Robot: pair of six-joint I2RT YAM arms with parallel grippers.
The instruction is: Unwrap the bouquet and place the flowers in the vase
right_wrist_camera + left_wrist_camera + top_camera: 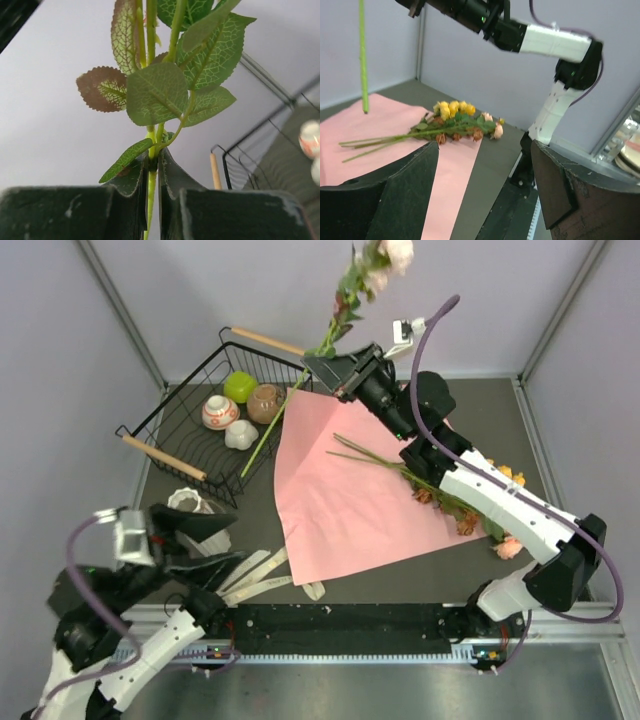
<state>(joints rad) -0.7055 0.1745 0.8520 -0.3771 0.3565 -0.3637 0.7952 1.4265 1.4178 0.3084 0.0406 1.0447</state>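
The right end effector point(328, 365) is clamped on one flower stem point(340, 310), held high over the desk's point(480, 405) far edge beside the wire basket point(165, 430). The left end effector point(222, 542) gapes open, empty, just beside the vase point(186, 500) near the front left corner. The other flowers point(455, 502) lie on the flat pink paper point(340, 500).

The right arm point(500, 495) is standing stretched from its base at the table's near right corner toward the far edge, wrist raised high. The right gripper point(322, 365) is pinching a flower stem point(151, 200) between closed jaws. The left arm point(150, 640) is sitting folded over the near left corner. The left gripper point(235, 542) is hovering high with jaws spread wide and empty.
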